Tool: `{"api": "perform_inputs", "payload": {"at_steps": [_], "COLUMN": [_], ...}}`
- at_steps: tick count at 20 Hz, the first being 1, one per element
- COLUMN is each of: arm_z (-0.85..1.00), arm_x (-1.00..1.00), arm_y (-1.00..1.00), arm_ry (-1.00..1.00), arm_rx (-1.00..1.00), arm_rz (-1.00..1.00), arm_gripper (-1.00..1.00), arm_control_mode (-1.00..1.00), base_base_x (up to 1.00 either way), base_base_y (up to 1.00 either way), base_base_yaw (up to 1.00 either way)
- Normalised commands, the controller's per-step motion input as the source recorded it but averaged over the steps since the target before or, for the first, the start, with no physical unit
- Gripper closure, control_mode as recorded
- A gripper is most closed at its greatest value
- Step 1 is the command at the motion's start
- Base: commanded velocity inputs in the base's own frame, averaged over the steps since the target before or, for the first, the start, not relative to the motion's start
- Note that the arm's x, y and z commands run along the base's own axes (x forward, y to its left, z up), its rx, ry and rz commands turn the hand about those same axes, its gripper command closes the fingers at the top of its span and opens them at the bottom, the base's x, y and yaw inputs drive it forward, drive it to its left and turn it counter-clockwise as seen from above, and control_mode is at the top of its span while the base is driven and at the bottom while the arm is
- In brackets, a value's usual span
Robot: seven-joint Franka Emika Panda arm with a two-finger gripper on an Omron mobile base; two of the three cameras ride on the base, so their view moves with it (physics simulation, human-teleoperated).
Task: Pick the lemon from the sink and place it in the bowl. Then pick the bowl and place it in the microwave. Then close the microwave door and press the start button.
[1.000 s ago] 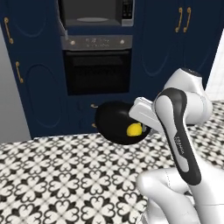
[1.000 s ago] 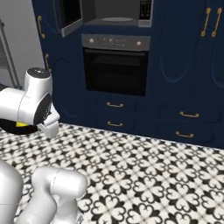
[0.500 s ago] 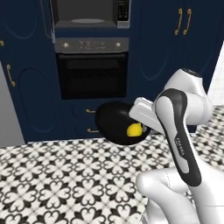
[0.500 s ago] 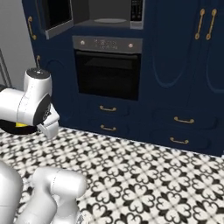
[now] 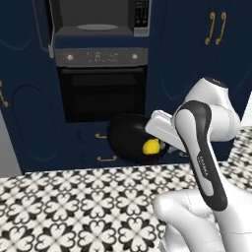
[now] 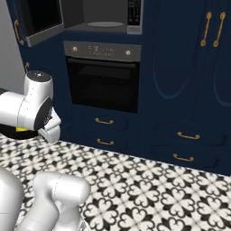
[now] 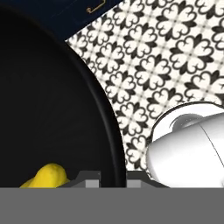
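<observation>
My gripper (image 7: 113, 178) is shut on the rim of the wide black bowl (image 5: 127, 136), holding it in the air above the floor. The yellow lemon (image 5: 151, 146) lies inside the bowl, close to the gripped rim, and peeks up as the lemon (image 7: 46, 176) in the hand view beside the bowl's wall (image 7: 52, 109). The microwave (image 5: 93, 19) sits built in, high above the bowl, its dark cavity showing. Its button panel (image 5: 141, 15) is at the right. The microwave door (image 6: 38, 18) stands swung open to the left. The sink is out of view.
A black oven (image 5: 101, 91) with a knob strip sits right under the microwave, with dark blue drawers (image 6: 106, 131) below it. Tall blue cabinets with gold handles (image 5: 216, 27) stand to the right. Black-and-white patterned floor tiles (image 6: 149, 189) lie in front.
Both base views have shifted and the cabinet wall looms larger and more centred, so the camera has moved. The arm holds the bowl with the lemon in the same pose.
</observation>
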Motion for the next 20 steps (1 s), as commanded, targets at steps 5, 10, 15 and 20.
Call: {"api": "perform_inputs", "payload": {"at_steps": [5, 10, 15, 20], "arm_z": [0.0, 0.0, 0.0, 0.0], "arm_x": [0.0, 0.0, 0.0, 0.0], "arm_y": [0.0, 0.0, 0.0, 0.0], "arm_ry": [0.0, 0.0, 0.0, 0.0], "arm_rx": [0.0, 0.0, 0.0, 0.0], "arm_rz": [0.0, 0.0, 0.0, 0.0], "arm_gripper": [1.0, 1.0, 1.0, 1.0], "arm_control_mode": [1.0, 1.0, 1.0, 1.0], "base_base_x": [0.85, 0.86, 0.83, 0.67], "base_base_y": [-0.02, 0.0, 0.0, 0.02], "base_base_yaw": [0.0, 0.0, 0.0, 0.0]}}
